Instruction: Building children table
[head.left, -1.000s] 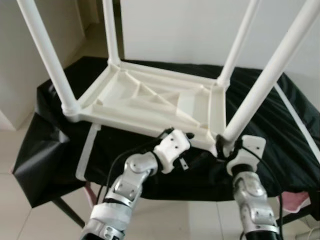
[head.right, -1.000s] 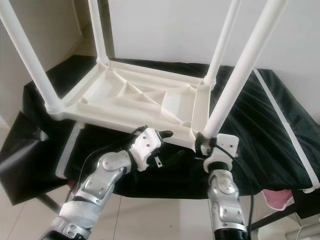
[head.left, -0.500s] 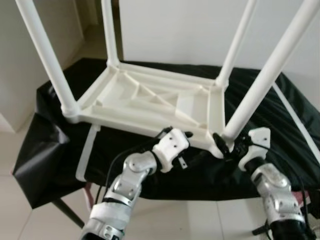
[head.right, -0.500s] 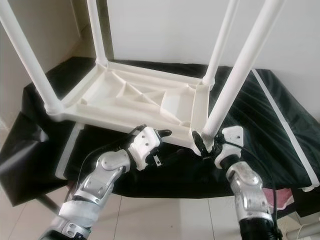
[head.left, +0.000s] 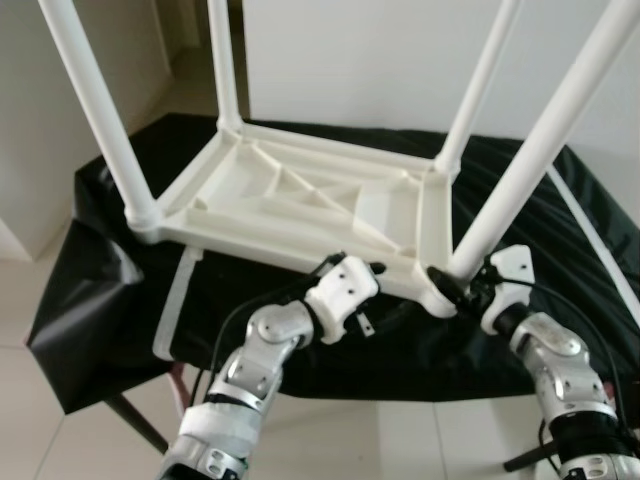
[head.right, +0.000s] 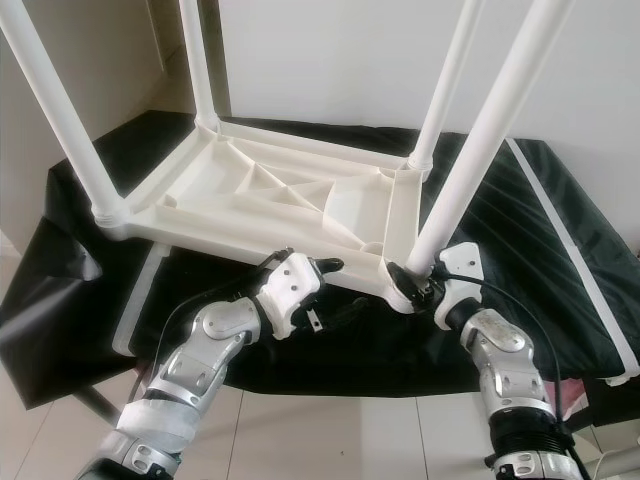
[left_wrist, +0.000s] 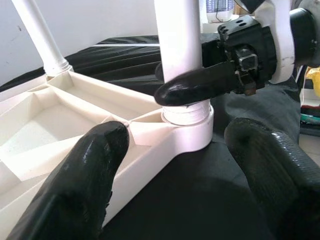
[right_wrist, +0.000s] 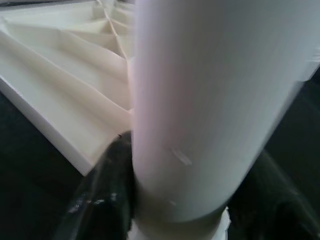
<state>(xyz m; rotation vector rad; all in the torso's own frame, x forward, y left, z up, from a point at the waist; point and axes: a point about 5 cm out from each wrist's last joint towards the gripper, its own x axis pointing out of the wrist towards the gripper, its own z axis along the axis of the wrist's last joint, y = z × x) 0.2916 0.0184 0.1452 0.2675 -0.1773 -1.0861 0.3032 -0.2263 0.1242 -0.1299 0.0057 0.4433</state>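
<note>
At the near right corner, right pincer (head.right: 408, 283) gripped the leg (head.right: 470, 175) base, left pincer (left_wrist: 172, 150) open beside it; sideways torque risked popping the leg from its socket (left_wrist: 187, 127).

All four of the table's white legs (head.left: 540, 150) run out past the top edge of my head views, the leg (right_wrist: 200, 110) between my right gripper's (head.right: 415, 285) fingers is a blur in my right wrist view, and my left gripper's (left_wrist: 180, 165) fingers are cropped below.
</note>
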